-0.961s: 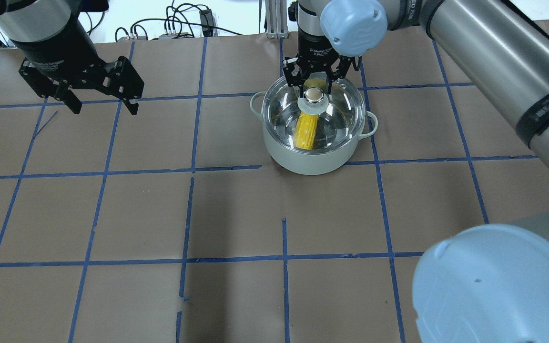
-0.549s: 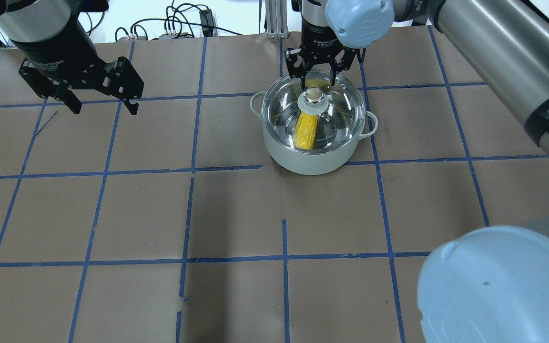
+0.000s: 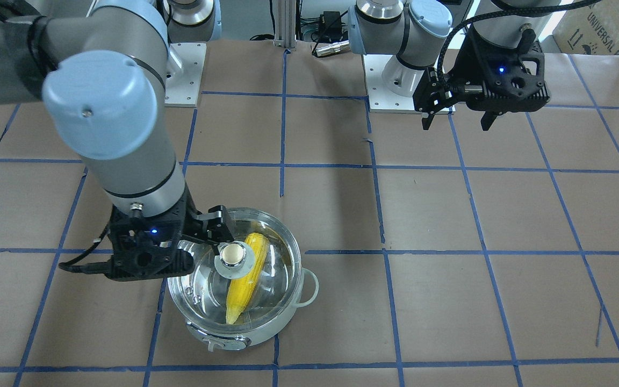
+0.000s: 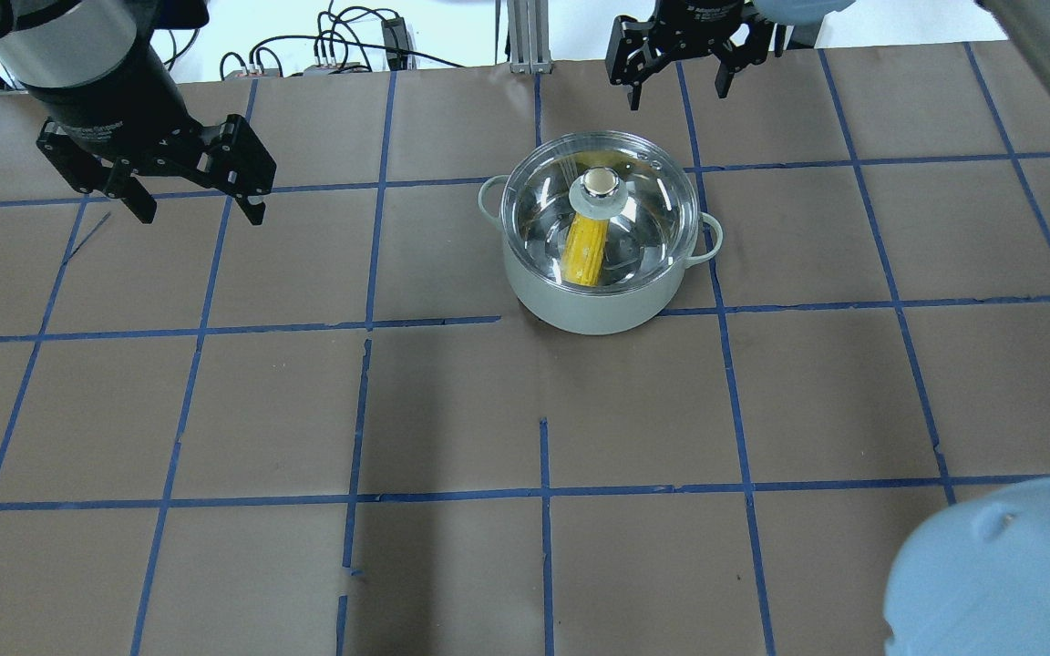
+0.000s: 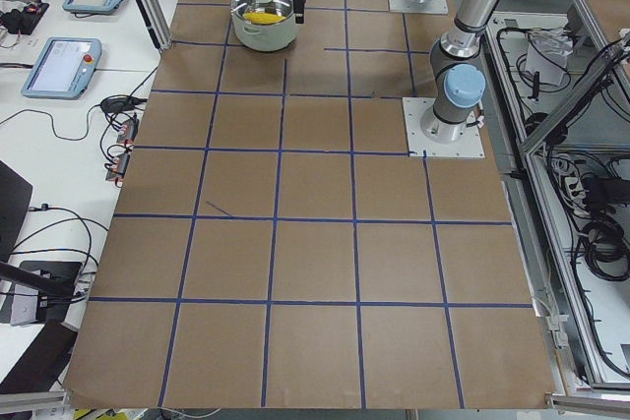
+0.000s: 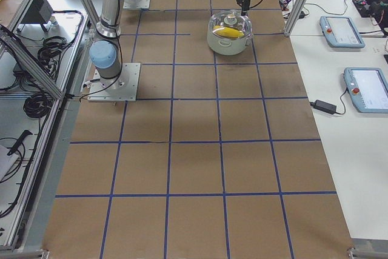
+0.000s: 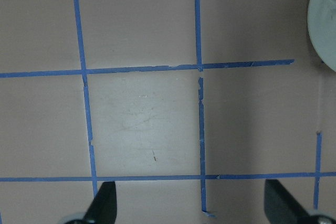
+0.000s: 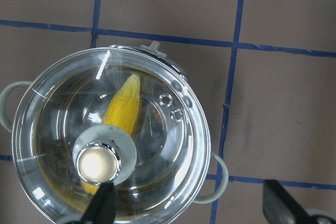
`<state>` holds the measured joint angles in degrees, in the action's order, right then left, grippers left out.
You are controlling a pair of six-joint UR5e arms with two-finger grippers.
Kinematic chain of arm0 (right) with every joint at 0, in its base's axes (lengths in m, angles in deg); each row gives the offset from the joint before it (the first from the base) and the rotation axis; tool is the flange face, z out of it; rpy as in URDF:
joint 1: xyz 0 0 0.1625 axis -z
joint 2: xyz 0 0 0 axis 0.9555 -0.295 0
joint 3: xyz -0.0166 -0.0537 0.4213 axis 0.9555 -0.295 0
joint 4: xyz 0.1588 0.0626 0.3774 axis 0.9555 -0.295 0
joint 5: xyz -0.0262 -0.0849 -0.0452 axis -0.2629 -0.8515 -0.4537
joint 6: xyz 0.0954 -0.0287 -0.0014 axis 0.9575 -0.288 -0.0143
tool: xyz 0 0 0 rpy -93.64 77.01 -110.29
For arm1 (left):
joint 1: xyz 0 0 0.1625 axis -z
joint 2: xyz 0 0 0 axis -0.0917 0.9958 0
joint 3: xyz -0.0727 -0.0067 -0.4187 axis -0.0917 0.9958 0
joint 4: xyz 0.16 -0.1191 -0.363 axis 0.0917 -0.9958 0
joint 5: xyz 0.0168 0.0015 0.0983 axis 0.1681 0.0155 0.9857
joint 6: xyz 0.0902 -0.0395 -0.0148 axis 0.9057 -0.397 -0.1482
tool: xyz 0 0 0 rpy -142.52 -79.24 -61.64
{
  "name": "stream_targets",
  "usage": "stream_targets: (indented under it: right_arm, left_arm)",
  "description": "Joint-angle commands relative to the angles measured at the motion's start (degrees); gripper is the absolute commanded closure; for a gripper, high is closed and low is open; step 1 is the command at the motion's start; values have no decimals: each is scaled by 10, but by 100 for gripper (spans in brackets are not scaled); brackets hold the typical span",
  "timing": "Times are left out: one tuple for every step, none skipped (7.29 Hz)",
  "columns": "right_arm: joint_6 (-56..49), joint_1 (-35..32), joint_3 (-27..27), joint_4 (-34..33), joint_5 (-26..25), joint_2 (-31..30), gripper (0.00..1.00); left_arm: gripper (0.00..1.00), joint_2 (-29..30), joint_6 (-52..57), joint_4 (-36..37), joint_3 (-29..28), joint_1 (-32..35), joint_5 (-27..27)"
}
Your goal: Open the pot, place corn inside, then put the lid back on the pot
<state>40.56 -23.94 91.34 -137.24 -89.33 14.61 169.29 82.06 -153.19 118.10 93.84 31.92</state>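
Observation:
The pot [image 4: 593,305] stands on the table's far middle with the clear lid [image 4: 653,196] seated on it. Through the glass the yellow corn [image 4: 583,251] lies inside, also clear in the right wrist view as corn [image 8: 124,107] under the lid's knob [image 8: 97,163]. My right gripper [image 4: 675,75] hangs open, raised above and beyond the pot, holding nothing; its fingertips [image 8: 103,205] are clear of the lid. My left gripper [image 4: 195,199] is open and empty over bare table far to the pot's left; the pot's rim [image 7: 323,24] only edges into its wrist view.
Brown paper with a blue tape grid [image 4: 543,497] covers the table. Cables and an aluminium post [image 4: 525,36] sit past the far edge. Side benches hold tablets [image 6: 342,31] alongside the table.
My right gripper has lifted off the lid's knob and drawn up and away toward the far edge. The lid stays on the pot. The left gripper has not moved.

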Motion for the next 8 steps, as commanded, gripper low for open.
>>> stream_targets:
  right_arm:
    - [-5,26,51,1,0,-57,0]
    - [-5,36,96,1,0,-82,0]
    - [-3,37,147,-10,2,-112,0]
    - [-5,43,170,-11,2,-123,0]
    - [-5,47,168,-11,-1,-124,0]
    - [-13,58,170,-10,-2,-124,0]
    - [-17,70,169,-10,-1,-125,0]
    - [-18,71,172,-10,-2,-128,0]
  left_arm:
    - [0,-1,0,1,1,0,0]
    - [0,0,0,1,1,0,0]
    - [0,-1,0,1,3,0,0]
    - [0,-4,3,1,7,1,1]
    - [0,-4,4,1,6,1,1]
    - [0,-4,4,1,7,1,1]
    - [0,-3,4,1,6,1,0]
    - [0,-5,4,1,6,1,1]
